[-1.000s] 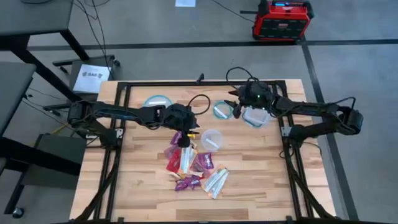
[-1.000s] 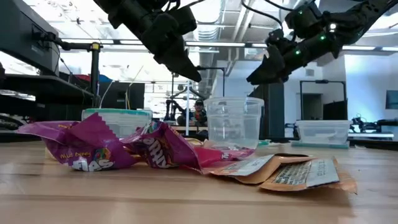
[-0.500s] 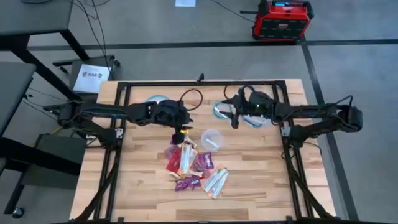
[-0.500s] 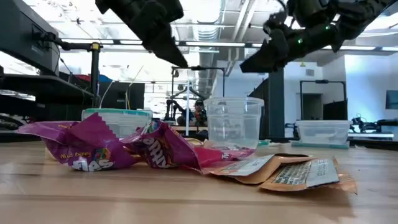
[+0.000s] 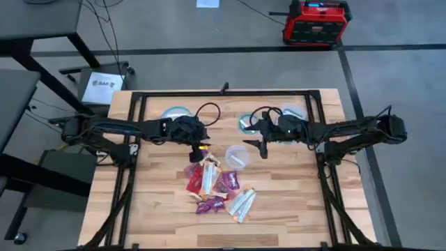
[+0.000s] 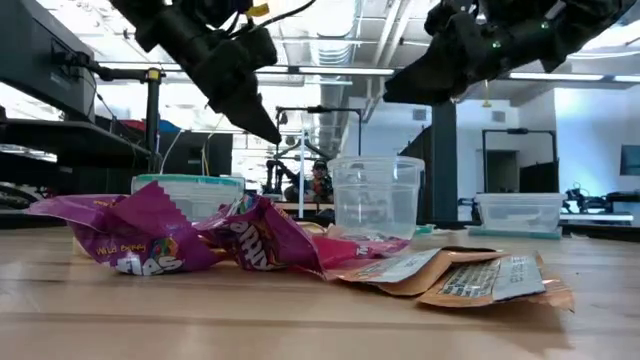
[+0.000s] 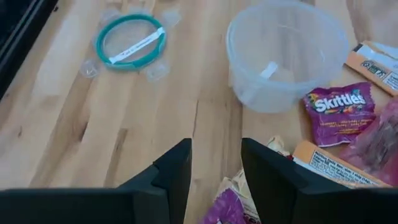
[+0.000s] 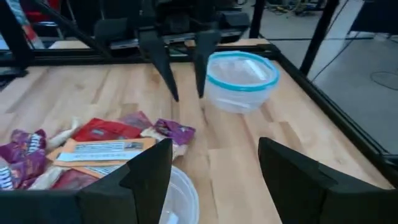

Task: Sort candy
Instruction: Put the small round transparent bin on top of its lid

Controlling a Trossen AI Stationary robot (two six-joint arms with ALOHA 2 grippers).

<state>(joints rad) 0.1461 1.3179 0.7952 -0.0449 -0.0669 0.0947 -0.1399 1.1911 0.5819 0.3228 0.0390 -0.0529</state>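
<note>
The candy lies in a loose pile at the table's middle: purple Skittles packets, red packets, orange-white bars and pale wrappers. My left gripper hovers open above the pile's far edge; in its wrist view the fingers frame bare wood and a wrapper tip. My right gripper hangs open just right of a clear tub, above the table. Neither touches anything.
The clear open tub stands empty beside the pile. A blue-rimmed lid lies flat at the far middle. A lidded blue-rimmed container stands far left, and another far right. Bare wood spreads along the near edge.
My right gripper has come from the far-right containers toward the near edge and the clear tub. My left gripper has drawn back from above the candy toward the table's far left. Neither the candy nor the tub has moved.
</note>
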